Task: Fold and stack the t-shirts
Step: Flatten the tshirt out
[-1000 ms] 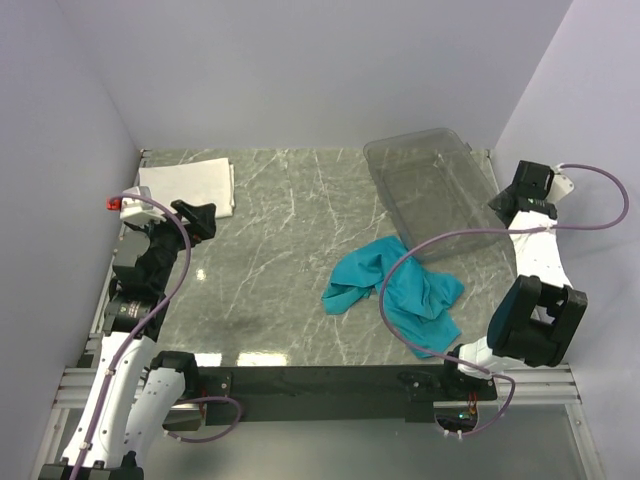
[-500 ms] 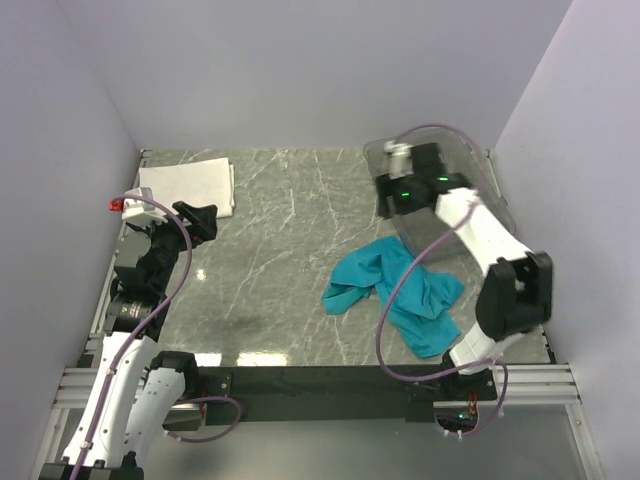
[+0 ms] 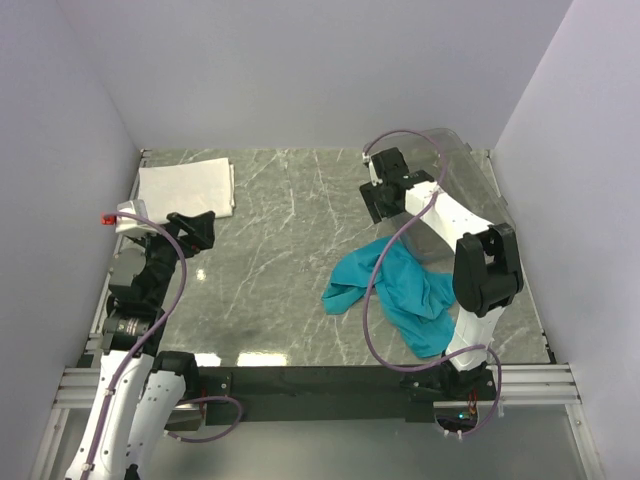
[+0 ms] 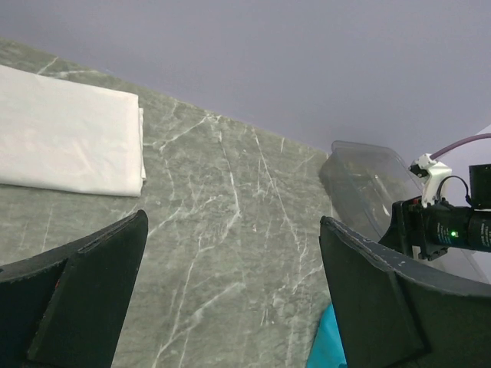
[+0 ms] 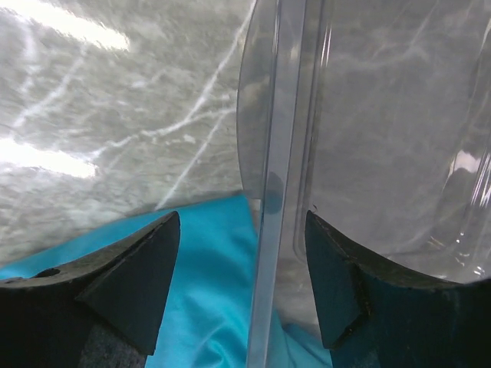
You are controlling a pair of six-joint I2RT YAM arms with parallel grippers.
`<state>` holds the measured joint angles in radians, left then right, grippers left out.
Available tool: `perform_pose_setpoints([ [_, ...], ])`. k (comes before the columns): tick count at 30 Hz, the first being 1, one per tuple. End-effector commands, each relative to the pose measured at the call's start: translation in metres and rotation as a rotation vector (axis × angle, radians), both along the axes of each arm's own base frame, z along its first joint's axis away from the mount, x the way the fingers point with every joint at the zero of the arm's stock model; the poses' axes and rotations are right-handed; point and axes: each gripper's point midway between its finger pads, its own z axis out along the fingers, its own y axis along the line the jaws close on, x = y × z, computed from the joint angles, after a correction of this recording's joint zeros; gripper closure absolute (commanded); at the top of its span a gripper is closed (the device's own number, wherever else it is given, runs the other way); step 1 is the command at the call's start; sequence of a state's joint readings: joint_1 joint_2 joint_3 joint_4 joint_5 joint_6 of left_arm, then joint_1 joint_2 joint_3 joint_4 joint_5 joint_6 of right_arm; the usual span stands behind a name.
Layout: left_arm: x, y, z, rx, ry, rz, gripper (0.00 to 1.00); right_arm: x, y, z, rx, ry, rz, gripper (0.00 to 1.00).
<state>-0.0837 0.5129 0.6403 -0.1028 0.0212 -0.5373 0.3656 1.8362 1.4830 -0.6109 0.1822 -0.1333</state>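
teal tee (image 3: 415, 295): on the table (image 3: 280, 260), just on the near-left side of the clear bin (image 5: 268, 153); its far edge runs under the bin's rim.
teal tee look: crumpled heap, plain turquoise, soft and limp, no fold in it yet. Neck label not visible.
left gripper (image 4: 232, 221): well to the left of the bin, hovering over bare table. Fingers fully spread, holding nothing.
right gripper (image 5: 242, 218): at the bin's near-left rim. Fingers apart and straddling the rim, with a gap on both sides, so no grip on bin or cloth.
bin: stands flat on the table.
white folded piece (image 4: 61, 130): far-left corner, well apart from the bin. Flat, neat rectangle, already folded.
risk 1: if the fingers close here they catch the rim, not the tee, and the bin gets dragged onto the cloth.
risk 2: the bin's edge could pin the tee, so a pull would stretch or snag it.
risk 3: the right arm's cable lies over the tee and could catch it.
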Motion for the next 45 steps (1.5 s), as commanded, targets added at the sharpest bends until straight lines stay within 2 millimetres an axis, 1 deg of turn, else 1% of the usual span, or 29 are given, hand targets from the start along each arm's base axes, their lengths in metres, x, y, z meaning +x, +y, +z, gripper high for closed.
perform_pose_setpoints([
  [1,-0.001,-0.001,-0.004,-0.019,0.005,-0.001,0.01,-0.004,-0.014,-0.006,-0.049,0.001,-0.007,0.28],
  [3,0.001,-0.002,-0.005,-0.02,0.01,-0.007,0.01,-0.007,-0.016,-0.018,-0.04,0.04,-0.005,0.31],
  [4,0.001,-0.002,-0.004,-0.019,0.011,-0.007,0.0,-0.007,-0.022,-0.029,-0.047,0.063,-0.025,0.34],
  [7,0.002,-0.002,-0.004,-0.005,0.021,-0.007,0.0,-0.003,-0.032,-0.035,-0.056,0.065,-0.062,0.43],
  [8,0.001,-0.002,-0.003,-0.004,0.018,-0.006,0.01,-0.001,-0.04,-0.036,-0.059,0.064,-0.082,0.5],
  [10,0.001,-0.002,-0.004,-0.004,0.017,-0.007,0.0,0.003,-0.047,-0.037,-0.066,0.06,-0.102,0.59],
  [11,0.002,-0.002,-0.004,-0.006,0.015,-0.007,0.01,0.004,-0.05,-0.037,-0.064,0.059,-0.109,0.7],
  [12,0.002,-0.002,-0.005,-0.01,0.015,-0.007,0.0,0.006,-0.055,-0.036,-0.064,0.057,-0.126,0.75],
  [13,0.003,-0.003,-0.006,-0.012,0.017,-0.012,0.01,0.008,-0.057,-0.036,-0.062,0.054,-0.137,0.83],
  [15,0.003,-0.004,-0.005,-0.017,0.013,-0.018,0.01,0.012,-0.064,-0.033,-0.058,0.041,-0.161,0.92],
  [17,0.004,-0.005,-0.006,-0.016,0.016,-0.023,0.01,0.017,-0.07,-0.03,-0.057,0.027,-0.187,0.98],
  [18,0.004,-0.005,-0.005,-0.015,0.014,-0.023,0.0,0.021,-0.074,-0.026,-0.053,0.014,-0.203,0.99],
  [19,0.004,-0.005,-0.005,-0.015,0.016,-0.024,0.01,0.024,-0.076,-0.026,-0.046,0.011,-0.222,1.0],
  [24,0.006,-0.007,-0.002,-0.015,0.01,-0.033,0.01,0.038,-0.094,-0.016,-0.04,-0.039,-0.332,1.0],
  [28,0.006,-0.008,-0.003,-0.02,0.01,-0.037,0.01,0.046,-0.114,-0.017,-0.047,-0.052,-0.406,1.0],
  [32,0.006,-0.008,-0.004,-0.021,0.013,-0.038,0.01,0.053,-0.124,-0.021,-0.041,-0.041,-0.42,1.0],
  [34,0.006,-0.009,-0.005,-0.017,0.018,-0.044,0.01,0.056,-0.123,-0.02,-0.035,-0.042,-0.414,0.92],
  [35,0.006,-0.01,-0.005,-0.014,0.014,-0.052,0.01,0.057,-0.122,-0.019,-0.032,-0.044,-0.409,0.86],
  [36,0.006,-0.016,-0.008,-0.01,0.022,-0.084,0.01,0.056,-0.119,-0.018,-0.015,-0.035,-0.393,0.74],
  [37,0.006,-0.019,-0.009,-0.007,0.023,-0.105,0.01,0.056,-0.116,-0.016,-0.006,-0.034,-0.377,0.67],
  [38,0.006,-0.026,-0.008,0.006,0.015,-0.146,0.01,0.056,-0.112,-0.007,0.002,-0.044,-0.354,0.6],
  [39,0.006,-0.034,-0.01,0.017,0.016,-0.195,0.01,0.055,-0.109,0.0,0.014,-0.048,-0.327,0.46],
  [40,0.002,-0.055,-0.017,0.03,0.032,-0.326,0.01,0.051,-0.1,0.006,0.044,-0.039,-0.278,0.4],
  [41,0.001,-0.064,-0.013,0.05,0.008,-0.392,0.01,0.045,-0.097,0.009,0.03,-0.033,-0.212,0.35],
  [42,0.0,-0.073,-0.019,0.054,0.022,-0.449,0.0,0.04,-0.089,0.032,0.041,-0.068,-0.146,0.29],
  [43,0.002,-0.087,-0.034,0.05,0.071,-0.53,0.01,0.032,-0.076,0.04,0.074,-0.065,-0.059,0.26],
  [44,-0.003,-0.1,-0.043,0.061,0.097,-0.619,0.0,0.021,-0.074,0.059,0.052,-0.099,0.028,0.25],
  [45,-0.004,-0.108,-0.05,0.072,0.125,-0.666,0.01,0.012,-0.065,0.065,0.065,-0.099,0.103,0.25],
])
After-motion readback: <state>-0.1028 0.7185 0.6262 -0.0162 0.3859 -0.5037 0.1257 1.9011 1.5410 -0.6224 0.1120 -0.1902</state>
